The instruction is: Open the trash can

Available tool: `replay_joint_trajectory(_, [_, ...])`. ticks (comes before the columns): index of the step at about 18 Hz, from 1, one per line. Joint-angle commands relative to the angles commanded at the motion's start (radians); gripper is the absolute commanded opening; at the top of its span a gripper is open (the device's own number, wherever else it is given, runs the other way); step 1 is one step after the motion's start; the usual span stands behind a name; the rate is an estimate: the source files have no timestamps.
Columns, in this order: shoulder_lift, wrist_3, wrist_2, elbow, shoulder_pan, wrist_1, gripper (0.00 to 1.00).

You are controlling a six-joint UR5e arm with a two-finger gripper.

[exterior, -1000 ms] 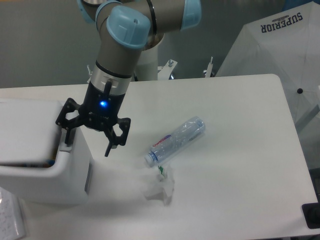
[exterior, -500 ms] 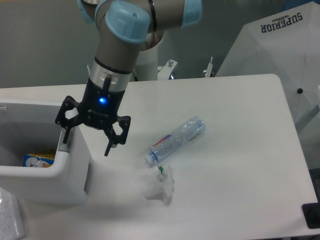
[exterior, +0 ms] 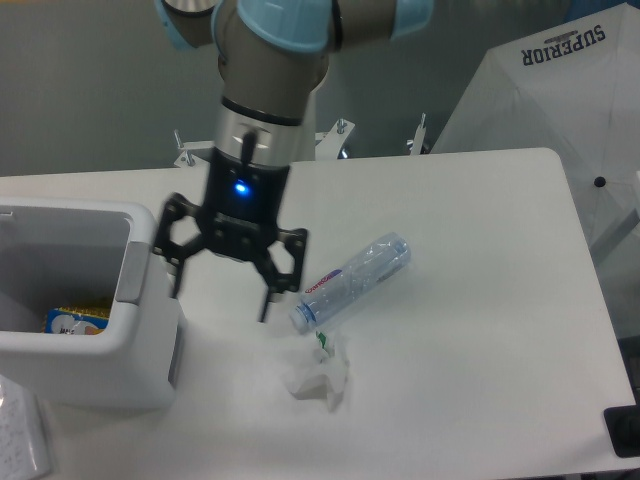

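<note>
At the counter's left edge sits the trash can (exterior: 90, 340), its top open, a yellow-and-blue packet (exterior: 68, 320) visible inside and the grey push tab (exterior: 132, 272) on its right rim. Just right of it hangs the gripper (exterior: 220, 290), fingers spread wide, holding nothing. Further right lie a crumpled wrapper (exterior: 318, 372) and a plastic bottle (exterior: 352, 281). The opening looks done; withdrawing well means rising straight, clear of rim and bottle.
</note>
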Motion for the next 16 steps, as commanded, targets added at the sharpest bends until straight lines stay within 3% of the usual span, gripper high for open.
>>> replay_joint_trajectory(3, [-0.008, 0.174, 0.031, -0.063, 0.049, -0.006, 1.00])
replay_joint_trajectory(7, [-0.090, 0.270, 0.115, -0.066, 0.089, -0.008, 1.00])
replay_joint_trajectory(10, [-0.106, 0.338, 0.171, -0.065, 0.117, -0.014, 1.00])
replay_joint_trajectory(13, [-0.139, 0.427, 0.192, -0.025, 0.167, -0.024, 1.00])
replay_joint_trajectory(16, [-0.198, 0.493, 0.206, 0.044, 0.172, -0.069, 1.00])
